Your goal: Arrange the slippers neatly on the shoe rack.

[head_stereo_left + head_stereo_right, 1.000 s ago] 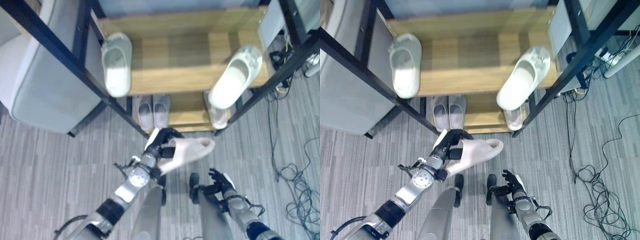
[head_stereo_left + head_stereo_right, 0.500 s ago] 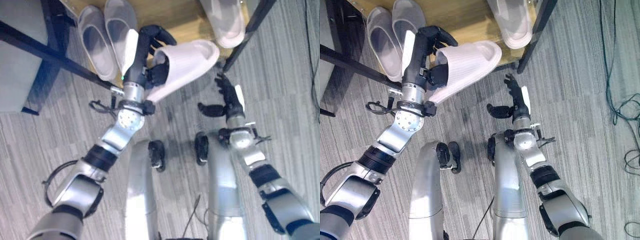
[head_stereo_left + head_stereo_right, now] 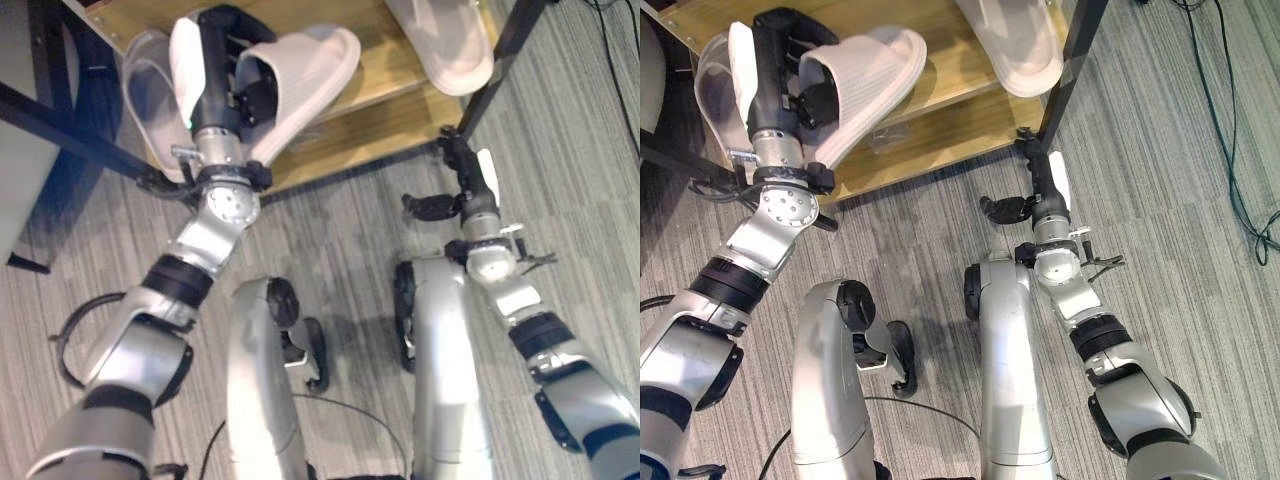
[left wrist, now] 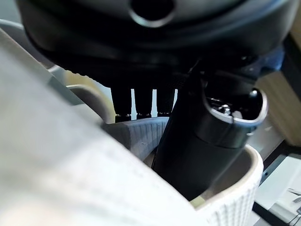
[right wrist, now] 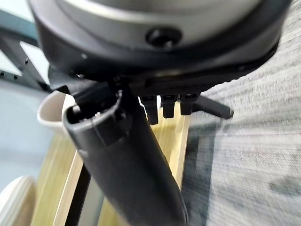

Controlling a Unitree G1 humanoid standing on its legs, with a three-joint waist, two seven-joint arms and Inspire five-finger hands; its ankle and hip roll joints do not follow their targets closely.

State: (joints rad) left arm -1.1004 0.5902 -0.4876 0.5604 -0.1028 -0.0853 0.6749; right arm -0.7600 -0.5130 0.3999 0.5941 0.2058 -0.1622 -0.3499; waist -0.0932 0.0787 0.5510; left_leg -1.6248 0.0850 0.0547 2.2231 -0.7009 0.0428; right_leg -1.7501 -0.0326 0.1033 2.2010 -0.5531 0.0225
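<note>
My left hand (image 3: 215, 85) is shut on a white ribbed slipper (image 3: 305, 70), with the thumb (image 4: 207, 136) tucked inside its strap (image 4: 228, 197). The slipper hangs tilted over a wooden shelf (image 3: 930, 130) of the shoe rack, toe pointing right. A grey slipper (image 3: 142, 95) lies on that shelf, partly hidden behind my left hand. Another pale slipper (image 3: 1015, 45) rests at the shelf's right end. My right hand (image 3: 468, 185) is open and holds nothing, low over the floor beside the rack's black front post (image 3: 1072, 55).
Grey striped carpet (image 3: 1200, 200) spreads in front of the rack. A dark frame bar (image 3: 60, 120) of the rack runs along the left. A black cable (image 3: 1230, 110) trails over the carpet at the far right.
My left hand has carried the white slipper forward, from the shelf's front edge to over the shelf. The camera has also shifted. The right hand has moved down to beside the post.
</note>
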